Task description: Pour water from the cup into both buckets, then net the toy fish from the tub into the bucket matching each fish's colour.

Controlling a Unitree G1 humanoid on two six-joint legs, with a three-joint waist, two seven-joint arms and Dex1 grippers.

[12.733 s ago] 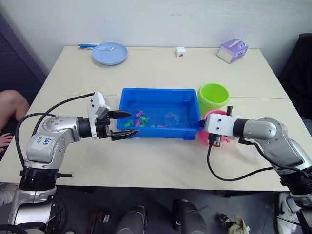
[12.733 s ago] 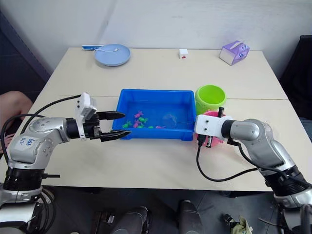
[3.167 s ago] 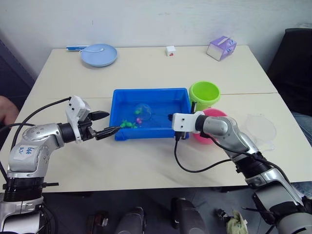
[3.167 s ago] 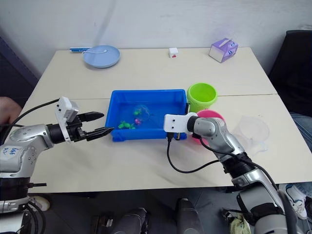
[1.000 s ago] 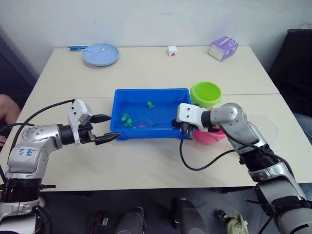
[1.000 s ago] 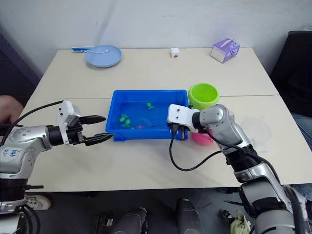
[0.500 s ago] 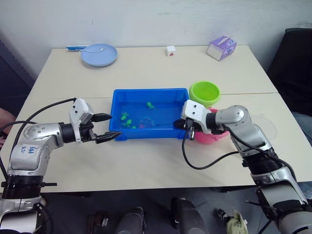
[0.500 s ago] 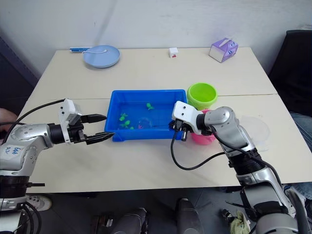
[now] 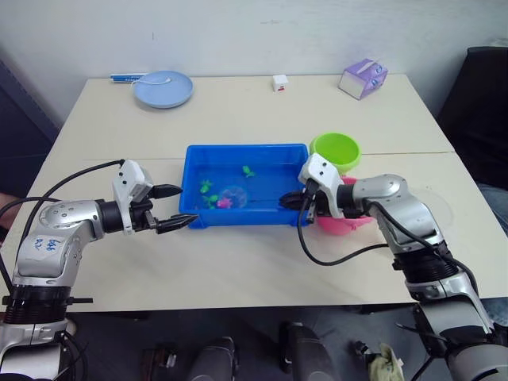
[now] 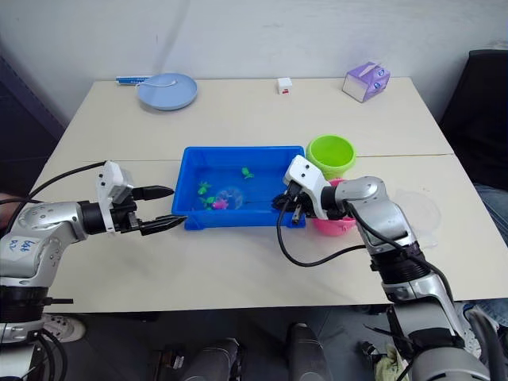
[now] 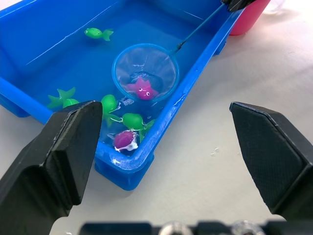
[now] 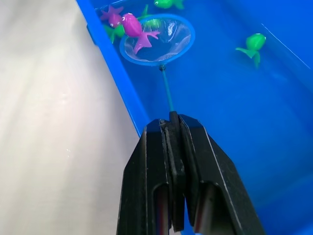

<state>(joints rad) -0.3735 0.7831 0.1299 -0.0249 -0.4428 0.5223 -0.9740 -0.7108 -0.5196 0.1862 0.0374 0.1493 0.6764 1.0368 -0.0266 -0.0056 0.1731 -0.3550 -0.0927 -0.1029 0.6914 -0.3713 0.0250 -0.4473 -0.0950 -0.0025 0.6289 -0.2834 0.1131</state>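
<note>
Clamping the net (image 12: pixel 157 41) with one pink fish (image 12: pixel 133 27), right gripper (image 12: pixel 169 128); left gripper (image 9: pixel 179 207) jaws gape empty.

Glossy blue plastic tub (image 11: pixel 161 128); net (image 11: pixel 145 72) of fine see-through mesh on a smooth hoop; shiny plastic fish (image 11: pixel 142 89); matt beige counter (image 9: pixel 238 270), perhaps laminate; matt black claw (image 12: pixel 172 147).

- The place looks like a plain test room or lab, not a home.
- Two pale tabletops (image 9: pixel 238 111) are pushed together against a bare white wall (image 9: pixel 238 32).
- A black chair (image 9: pixel 480 103) stands at the right side.
- A few small props lie on the tabletop: a pale-blue plate (image 9: pixel 163 88) and a purple box (image 9: pixel 362 78).
</note>
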